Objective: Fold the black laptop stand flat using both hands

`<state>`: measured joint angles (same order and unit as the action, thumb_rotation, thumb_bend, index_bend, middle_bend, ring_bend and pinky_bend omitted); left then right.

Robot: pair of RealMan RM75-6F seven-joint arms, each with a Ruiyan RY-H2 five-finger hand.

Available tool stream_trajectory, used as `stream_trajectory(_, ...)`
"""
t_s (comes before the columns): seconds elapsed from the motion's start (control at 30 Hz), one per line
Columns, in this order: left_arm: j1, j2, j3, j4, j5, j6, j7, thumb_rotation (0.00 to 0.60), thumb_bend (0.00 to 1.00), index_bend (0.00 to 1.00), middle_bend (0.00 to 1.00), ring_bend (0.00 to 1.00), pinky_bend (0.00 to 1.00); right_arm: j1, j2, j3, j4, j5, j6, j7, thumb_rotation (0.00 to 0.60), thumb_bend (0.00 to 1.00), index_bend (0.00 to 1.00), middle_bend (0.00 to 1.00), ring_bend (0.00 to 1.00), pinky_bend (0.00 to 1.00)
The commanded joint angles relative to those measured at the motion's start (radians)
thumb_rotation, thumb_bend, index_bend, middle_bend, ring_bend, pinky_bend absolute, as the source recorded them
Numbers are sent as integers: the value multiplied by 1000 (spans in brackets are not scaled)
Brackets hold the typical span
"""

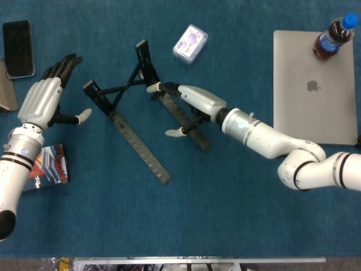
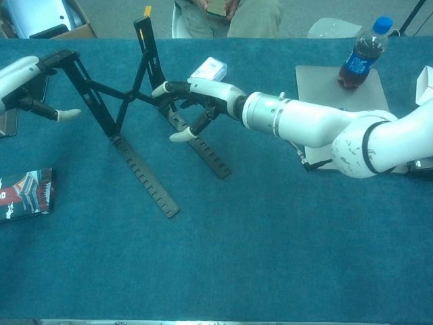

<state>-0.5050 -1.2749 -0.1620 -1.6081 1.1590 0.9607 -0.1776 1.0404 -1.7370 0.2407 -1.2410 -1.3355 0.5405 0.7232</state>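
The black laptop stand (image 1: pixel 127 121) stands unfolded on the blue table (image 1: pixel 225 203), between the two hands. The right hand (image 1: pixel 194 104) reaches over its right rail, fingers spread around the bar; I cannot tell if it really grasps it. The left hand (image 1: pixel 48 99) is released, fingers apart, beside the stand. The chest view better shows the stand's upright arms; the head view better shows the phone (image 1: pixel 18 48).

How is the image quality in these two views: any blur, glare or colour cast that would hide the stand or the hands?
Head view: sharp, evenly lit, soft shadows; the stand and both robot hands, left and right, read clearly. Chest view: a blue-green cast, slight wide-angle bowing at the table edge, mild glare on the white right forearm; no motion blur.
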Motion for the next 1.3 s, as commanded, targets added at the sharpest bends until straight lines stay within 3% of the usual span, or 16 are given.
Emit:
stream_trajectory(0.03,0,0,0,1,-1,0,1,600,252,0,0,0,52,16,-49,15,64,8,-4,11,600,162,142,237,60,136)
stream_trajectory(0.4,7,8,-1,0,-7,4,1,600,252,0,0,0,53,58,-169,33,239,-21,3,61,600,181,142,237,60,136)
stream_trajectory(0.87,9,14,-2,-5,-6,4,0,600,252,0,0,0,52,68,-200,33,320,-41,31,75,600,185,142,247,60,136)
stream_trajectory(1.07,13,23,5,-26,10,1,-11,600,251,0,0,0,52,36,-106,-5,183,-92,64,102,600,185,142,247,60,136)
stream_trajectory(1.3,21,63,23,-86,55,-2,-29,600,252,0,0,0,52,-27,123,-30,-90,-160,155,159,600,184,142,246,61,136)
